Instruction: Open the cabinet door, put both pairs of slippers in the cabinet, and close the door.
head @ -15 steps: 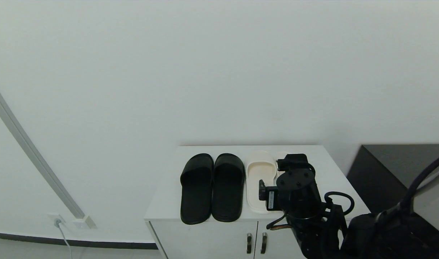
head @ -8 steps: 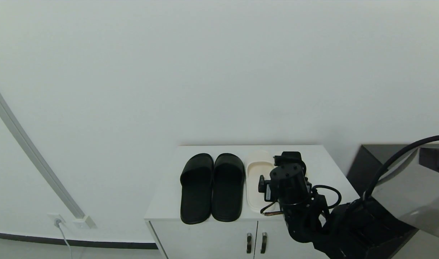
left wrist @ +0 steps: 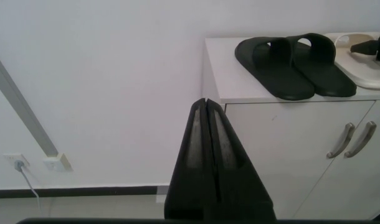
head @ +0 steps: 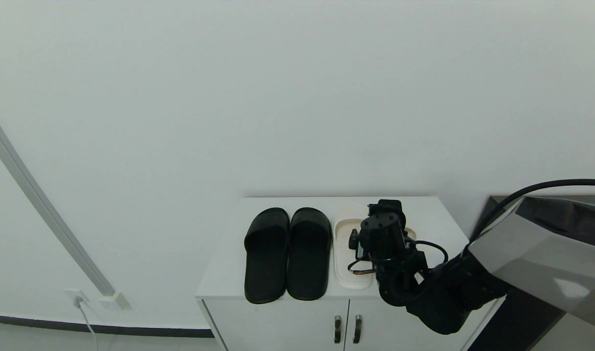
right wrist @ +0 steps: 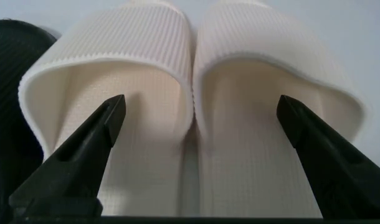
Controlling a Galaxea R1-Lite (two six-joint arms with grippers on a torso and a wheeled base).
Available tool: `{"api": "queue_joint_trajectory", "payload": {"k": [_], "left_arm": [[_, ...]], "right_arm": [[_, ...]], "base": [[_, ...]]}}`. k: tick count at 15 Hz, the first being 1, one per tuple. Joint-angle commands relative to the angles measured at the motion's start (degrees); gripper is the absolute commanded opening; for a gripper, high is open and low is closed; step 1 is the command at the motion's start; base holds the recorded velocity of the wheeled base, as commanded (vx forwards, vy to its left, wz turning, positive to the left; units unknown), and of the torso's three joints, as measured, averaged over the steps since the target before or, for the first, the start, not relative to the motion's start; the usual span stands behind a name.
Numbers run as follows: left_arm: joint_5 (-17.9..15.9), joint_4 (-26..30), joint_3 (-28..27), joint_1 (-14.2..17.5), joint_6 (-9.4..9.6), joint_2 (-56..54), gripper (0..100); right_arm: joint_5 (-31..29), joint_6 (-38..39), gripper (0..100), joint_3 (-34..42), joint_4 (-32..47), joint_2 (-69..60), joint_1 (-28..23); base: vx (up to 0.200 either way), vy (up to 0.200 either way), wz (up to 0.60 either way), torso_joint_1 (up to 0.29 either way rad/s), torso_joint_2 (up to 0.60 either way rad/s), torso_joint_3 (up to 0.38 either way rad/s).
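A white cabinet [head: 229,273] holds two pairs of slippers on its top, and its two doors [head: 287,326] are closed, with metal handles [head: 346,329] at the middle. The black pair [head: 287,253] lies on the left. The white pair [head: 348,243] lies on the right, partly covered by my right arm. My right gripper [right wrist: 196,134] hangs open just over the white pair [right wrist: 190,93], one finger over each slipper. My left gripper [left wrist: 207,124] is shut and empty, low and to the left of the cabinet [left wrist: 271,137].
A plain white wall stands behind the cabinet. A grey conduit [head: 39,200] runs diagonally down the wall on the left to a socket with a cable [head: 78,300]. A dark piece of furniture [head: 497,209] stands right of the cabinet.
My right arm has pushed forward and a little left over the cabinet top, bringing the gripper over the white slippers. The slippers and doors have not moved.
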Motion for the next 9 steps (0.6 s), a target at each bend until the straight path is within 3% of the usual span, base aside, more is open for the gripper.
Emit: {"api": "queue_joint_trajectory", "payload": {"k": [1,4,5,9], "left_arm": [[0.0,0.0,0.0,0.0,0.00,0.1,0],[0.0,0.0,0.0,0.0,0.00,0.1,0],[0.0,0.0,0.0,0.0,0.00,0.1,0],[0.0,0.0,0.0,0.0,-0.09,0.1,0]], "right_arm": [[0.0,-0.4,100,-2.0,0.0,1.7,-0.7],[0.3,-1.2,100,-2.8,-0.3,2.4,-1.3],[0.3,-1.3,0,-2.8,-0.4,2.5,-1.3],[0.4,-2.0,0,-2.8,-1.3,2.5,-1.4]], "base": [[0.000,0.000,0.00,0.000,0.00,0.000],[0.000,0.000,0.00,0.000,0.00,0.000],[0.000,0.000,0.00,0.000,0.00,0.000],[0.000,0.000,0.00,0.000,0.00,0.000]]}}
